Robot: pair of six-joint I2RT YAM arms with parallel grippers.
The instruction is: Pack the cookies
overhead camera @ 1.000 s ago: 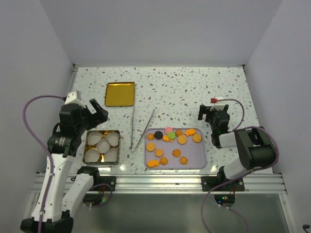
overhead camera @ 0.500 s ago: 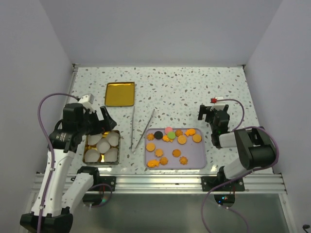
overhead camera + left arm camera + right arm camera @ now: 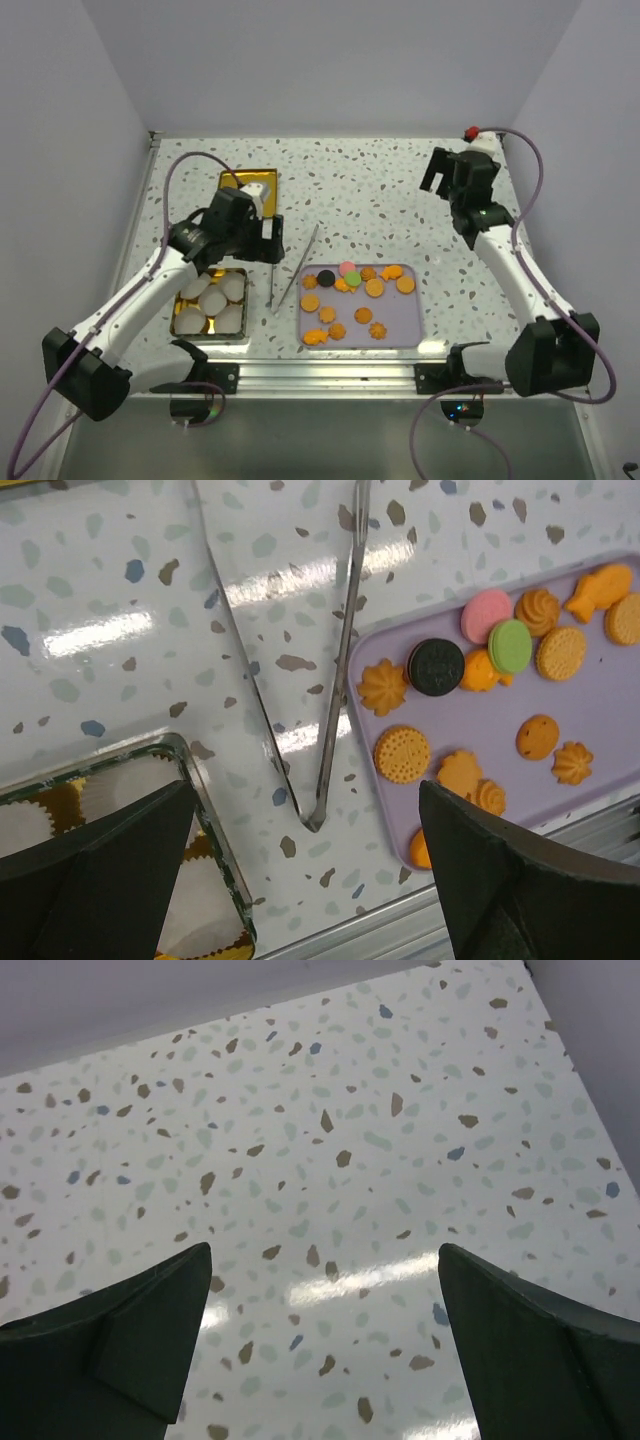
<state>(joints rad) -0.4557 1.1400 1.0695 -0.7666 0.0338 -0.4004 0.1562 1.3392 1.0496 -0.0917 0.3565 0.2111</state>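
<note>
The cookies (image 3: 358,292) lie loose on a purple tray (image 3: 410,335) at the front centre: mostly orange rounds and flower shapes, plus single pink, green and dark brown rounds. In the left wrist view the cookies (image 3: 401,753) fill the right side. My left gripper (image 3: 262,245) hovers open and holds nothing, above the metal tongs (image 3: 290,265), between the tin and the tray. Its view looks down on the joined end of the tongs (image 3: 335,710), which lies between my left gripper's (image 3: 307,790) fingers. My right gripper (image 3: 447,178) hangs open over bare table at the far right; my right gripper (image 3: 325,1250) sees speckled tabletop and the grey walls at its edges.
A square tin (image 3: 243,305) with several white pleated paper cups (image 3: 212,300) stands at the front left, its corner (image 3: 200,820) in the left wrist view. A gold lid (image 3: 247,180) lies behind it, partly hidden by the left arm. Walls enclose the table on three sides.
The left arm has swung forward and right, from over the tin to above the tongs. The right arm has unfolded and reached toward the far right. Both grippers stay open.
</note>
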